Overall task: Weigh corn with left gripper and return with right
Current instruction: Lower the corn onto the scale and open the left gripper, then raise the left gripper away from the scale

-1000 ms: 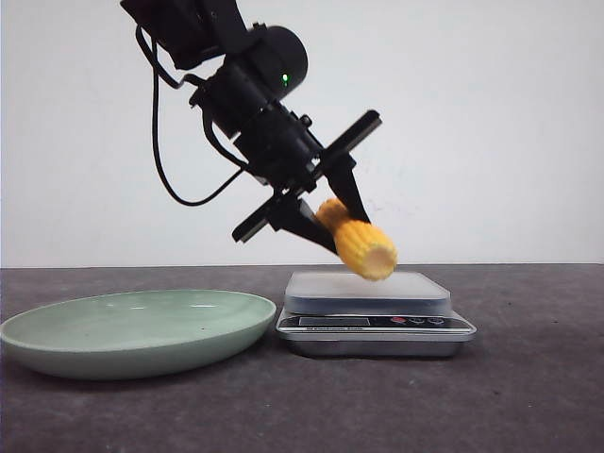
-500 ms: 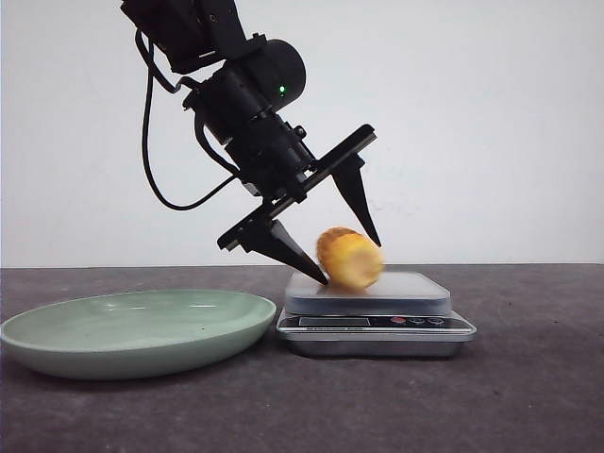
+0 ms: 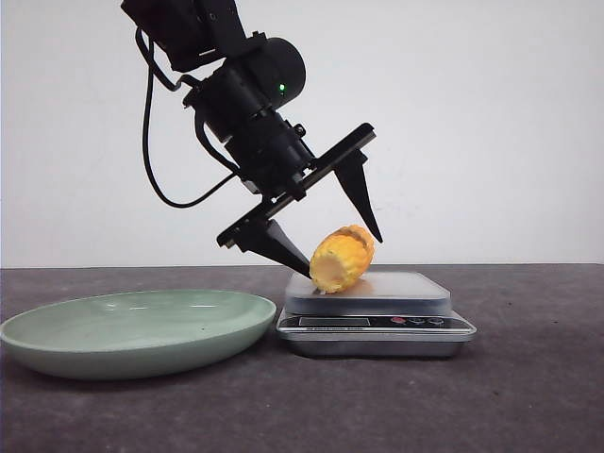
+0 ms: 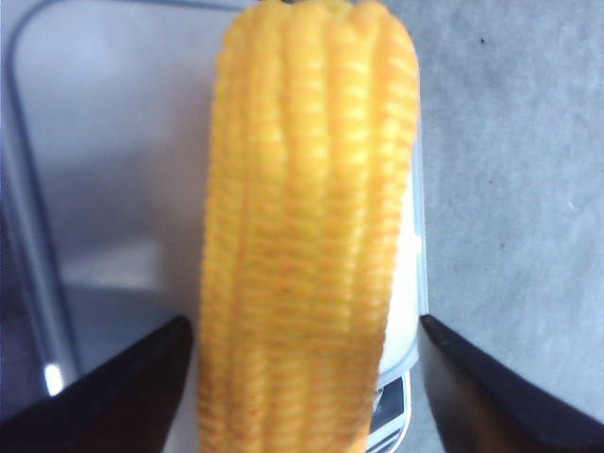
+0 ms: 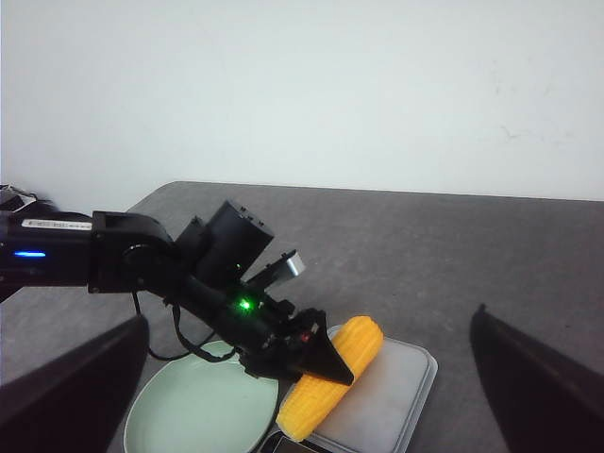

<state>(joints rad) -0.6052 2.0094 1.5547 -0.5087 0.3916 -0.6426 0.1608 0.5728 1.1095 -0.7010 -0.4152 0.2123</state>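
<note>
We see the corn (image 3: 342, 259) lying on the flat top of the scale (image 3: 376, 311), tipped a little. Our left gripper (image 3: 342, 251) hangs over it with its fingers spread wide, one on each side, not pinching. A green plate (image 3: 138, 329) sits just beside the scale. Our right gripper (image 5: 302, 377) is spread open too, up high.

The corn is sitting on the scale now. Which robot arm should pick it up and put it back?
The left one, probably. The corn rests on the scale. The left end effector is open around it. The right end effector is open, looking down at the corn from farther away.
</note>
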